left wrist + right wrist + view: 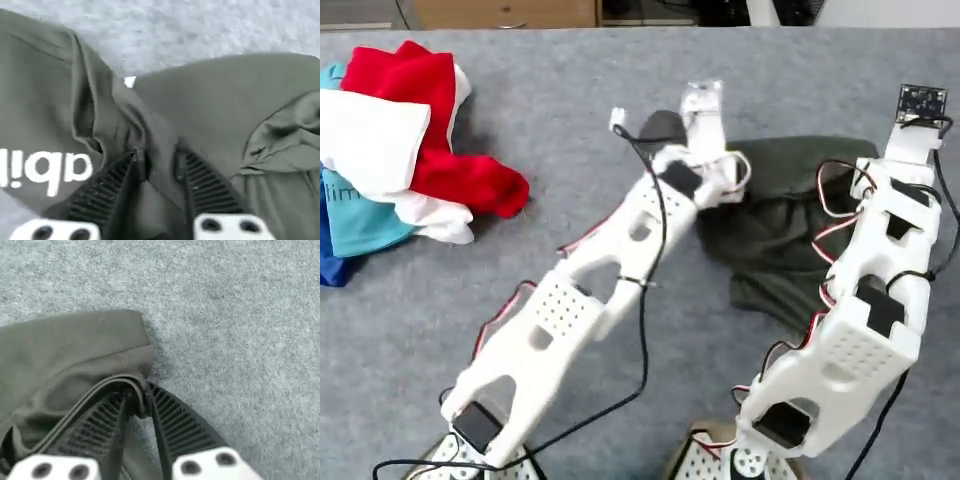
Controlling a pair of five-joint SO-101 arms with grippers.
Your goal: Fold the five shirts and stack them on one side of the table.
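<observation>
Left wrist view puts my left pincer point(159, 161) right at the cloth: its two ribbed fingers point(116, 185) are opening at a raised fold of the dark green shirt point(220, 110), with a small gap between them. Around that fold the shirt lies in loose creases, with white lettering point(47, 170) on one side and a small white tag point(130, 81) at its edge, just where the grey table point(200, 25) begins. My right pincer point(144, 399) is pressed together on the same shirt point(70, 355), nipping a hemmed corner at the garment's edge, with bare table point(240, 315) beside it. From the high view, the dark green shirt point(790, 225) lies crumpled right of the table's middle. It sits between my left arm point(610, 260), which slants in over its inner edge, and my right arm point(875, 290), which stretches along its outer side. Well apart from it, at the left edge of the table point(570, 90), the other shirts lie in an unfolded heap: a red shirt point(420, 100) draped on top, a white shirt point(370, 140) across it, a teal shirt point(360, 215) beneath, and a bit of blue shirt point(328, 262) at the very edge.
</observation>
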